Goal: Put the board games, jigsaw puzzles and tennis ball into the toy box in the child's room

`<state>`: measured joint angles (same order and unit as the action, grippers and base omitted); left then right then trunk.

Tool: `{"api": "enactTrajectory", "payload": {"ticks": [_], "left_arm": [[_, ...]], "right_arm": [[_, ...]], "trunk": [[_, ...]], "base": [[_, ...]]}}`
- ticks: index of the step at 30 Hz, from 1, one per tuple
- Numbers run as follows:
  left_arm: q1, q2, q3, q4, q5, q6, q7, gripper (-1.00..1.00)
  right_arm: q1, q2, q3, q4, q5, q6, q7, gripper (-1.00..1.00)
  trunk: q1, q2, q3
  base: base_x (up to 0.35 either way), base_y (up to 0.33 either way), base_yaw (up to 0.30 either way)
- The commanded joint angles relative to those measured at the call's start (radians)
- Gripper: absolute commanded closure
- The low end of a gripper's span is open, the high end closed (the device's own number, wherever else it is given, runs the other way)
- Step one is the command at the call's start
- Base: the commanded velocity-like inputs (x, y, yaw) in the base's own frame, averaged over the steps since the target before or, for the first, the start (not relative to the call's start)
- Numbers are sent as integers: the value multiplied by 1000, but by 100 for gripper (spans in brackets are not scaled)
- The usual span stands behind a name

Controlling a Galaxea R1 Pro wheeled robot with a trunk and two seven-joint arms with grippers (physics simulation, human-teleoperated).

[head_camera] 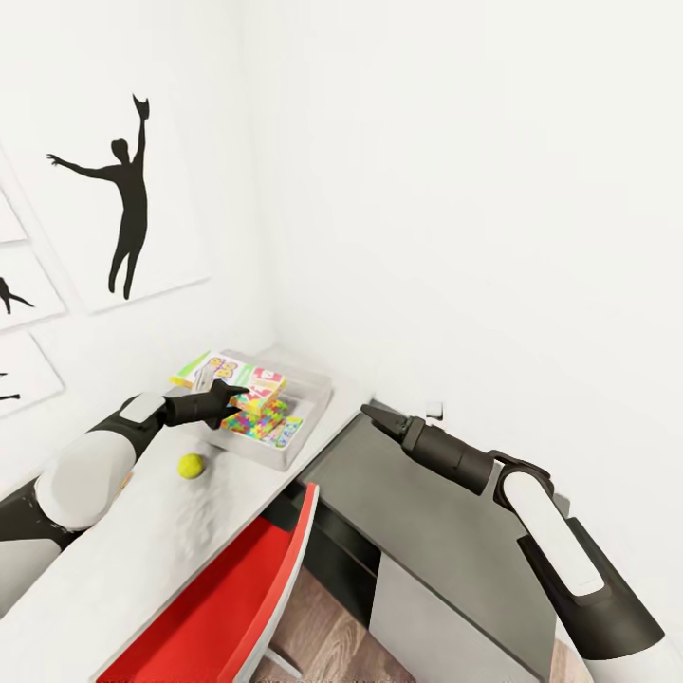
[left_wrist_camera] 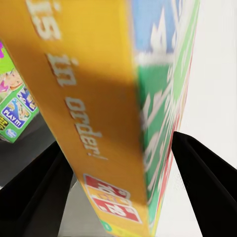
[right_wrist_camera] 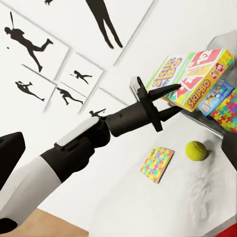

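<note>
My left gripper [head_camera: 232,389] is shut on the green-red-white Skip-Bo board game [head_camera: 249,378], holding it tilted over the light grey toy box [head_camera: 318,394] at the table's [head_camera: 142,541] far end. The left wrist view has the box's yellow edge [left_wrist_camera: 89,113] between the two fingers [left_wrist_camera: 44,187]. In the toy box lie a mosaic jigsaw puzzle [head_camera: 256,422] and a small blue board game [right_wrist_camera: 217,96]. The tennis ball [head_camera: 192,465] rests on the table near the toy box. A second jigsaw puzzle [right_wrist_camera: 157,164] lies flat beside the ball. My right gripper [head_camera: 375,415] hangs open and empty over the dark unit.
A lower dark grey unit [head_camera: 427,522] adjoins the table on the right, against the white wall. A red chair [head_camera: 237,607] is tucked at the table's near side. Black silhouette pictures [head_camera: 128,199] hang on the left wall. Wood floor [head_camera: 323,636] shows below.
</note>
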<state>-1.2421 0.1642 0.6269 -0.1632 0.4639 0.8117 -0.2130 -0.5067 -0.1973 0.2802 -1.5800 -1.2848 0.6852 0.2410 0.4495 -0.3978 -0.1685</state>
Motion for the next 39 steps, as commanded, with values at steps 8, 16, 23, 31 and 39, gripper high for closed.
{"api": "enactTrajectory", "payload": {"ticks": [8,16,23,31,39], "left_arm": [[-7,-3,6,-6,-9,2,39,100],[-7,-8,6,-7,-8,-8,58,100],[-7,-9,4,-7,-8,-12,60,100],[-8,-19,4,-72,-7,-11,60,100],[-8,-45,2,-120,-7,-12,57,100]], "right_arm": [[-1,-1,1,0,-1,2,-20,-100],[-1,-2,1,-1,-1,-4,-21,-100],[-1,-2,2,-1,-2,-5,-20,-100],[-1,-1,2,-1,-2,-6,-21,-100],[-1,-1,2,-2,-2,-6,-22,-100]], "trunk": [[1,-2,-15],[1,-2,-28],[1,-2,-39],[1,-2,-52],[1,-2,-56]], "base": [[0,0,0],[0,0,0],[0,0,0],[0,0,0],[0,0,0]]}}
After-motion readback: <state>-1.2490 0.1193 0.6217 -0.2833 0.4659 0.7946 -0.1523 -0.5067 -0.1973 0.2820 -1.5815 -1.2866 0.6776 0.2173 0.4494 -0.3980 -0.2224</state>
